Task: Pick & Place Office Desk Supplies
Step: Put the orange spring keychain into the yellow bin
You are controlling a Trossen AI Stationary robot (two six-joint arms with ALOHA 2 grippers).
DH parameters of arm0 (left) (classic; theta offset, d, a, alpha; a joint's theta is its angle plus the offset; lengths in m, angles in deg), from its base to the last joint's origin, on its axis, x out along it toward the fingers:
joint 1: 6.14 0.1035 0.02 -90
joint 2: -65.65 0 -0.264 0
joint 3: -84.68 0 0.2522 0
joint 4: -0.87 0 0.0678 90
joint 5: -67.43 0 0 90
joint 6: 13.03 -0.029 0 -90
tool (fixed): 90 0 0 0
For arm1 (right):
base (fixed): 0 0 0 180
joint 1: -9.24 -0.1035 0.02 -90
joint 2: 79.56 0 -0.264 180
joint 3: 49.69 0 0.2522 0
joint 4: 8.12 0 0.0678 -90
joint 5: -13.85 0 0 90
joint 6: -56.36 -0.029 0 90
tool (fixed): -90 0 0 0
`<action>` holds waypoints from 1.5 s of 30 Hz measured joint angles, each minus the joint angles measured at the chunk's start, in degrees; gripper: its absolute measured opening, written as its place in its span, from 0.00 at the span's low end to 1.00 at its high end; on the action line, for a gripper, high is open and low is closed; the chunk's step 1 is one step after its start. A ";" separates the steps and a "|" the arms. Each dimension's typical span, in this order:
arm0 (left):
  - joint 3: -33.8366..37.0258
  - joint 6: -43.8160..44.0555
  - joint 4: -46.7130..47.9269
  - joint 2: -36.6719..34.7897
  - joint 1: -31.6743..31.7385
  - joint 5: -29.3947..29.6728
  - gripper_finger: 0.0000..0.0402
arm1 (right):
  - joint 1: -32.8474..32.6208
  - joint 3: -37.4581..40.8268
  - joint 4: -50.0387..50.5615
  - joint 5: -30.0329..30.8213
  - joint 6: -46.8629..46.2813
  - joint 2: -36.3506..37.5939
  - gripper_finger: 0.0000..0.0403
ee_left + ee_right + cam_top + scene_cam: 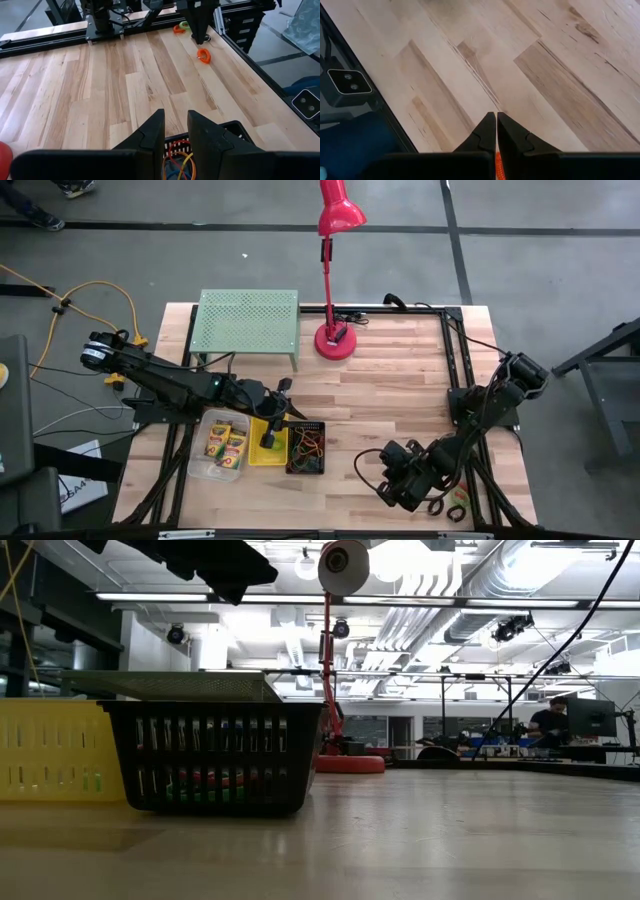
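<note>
Most of the sorting looks done. In the high view, lower left of centre, the crayon boxes (226,444) lie in the clear bin (203,467), a small green item lies in the yellow bin (254,457), and loops (307,445) fill the mesh bin (318,469). My left tool (283,402) hovers over those bins, fingers parted with nothing between them. My right tool (392,480), clenched with an orange sliver at its tips, sits at lower right beside the stray loops (457,506) on the counter (400,400); whether it pinches one I cannot tell. Those strays are what is left.
</note>
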 joint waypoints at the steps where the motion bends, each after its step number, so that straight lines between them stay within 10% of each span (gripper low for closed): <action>1: 0.00 0.00 0.00 0.00 0.00 0.00 0.20 | 0.00 0.00 0.00 -0.06 0.38 0.00 0.01; 14: 0.00 0.00 0.02 0.00 0.01 0.00 0.20 | -0.17 0.00 -1.54 -9.48 8.85 0.00 0.03; 45: 0.00 -0.02 1.20 -0.01 0.02 0.02 0.20 | -9.14 -0.02 3.27 -1.47 10.27 -8.83 0.30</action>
